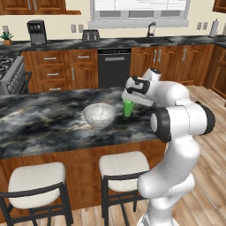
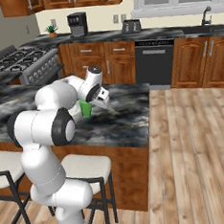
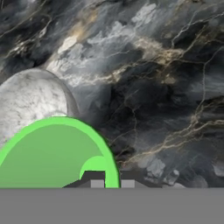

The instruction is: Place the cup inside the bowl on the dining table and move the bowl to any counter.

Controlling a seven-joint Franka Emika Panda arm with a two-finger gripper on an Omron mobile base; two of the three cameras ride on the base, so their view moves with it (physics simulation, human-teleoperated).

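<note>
Gripper point(image 1: 128, 100) is clamping the rim of the cup point(image 1: 128, 107), 1 finger inside and 1 outside per hand view. Cup is sitting at or just above the dining table point(image 1: 44, 119); contact with the top cannot be told. Bowl point(image 1: 99, 115) is resting just beside the cup on the marbled top.

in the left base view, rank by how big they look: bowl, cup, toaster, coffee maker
1. bowl, clearly the widest.
2. coffee maker and toaster: both look small, but they stand far back on the counter, so their rank is unsure.
3. cup: looks smallest, though the gripper hides part of it.
</note>
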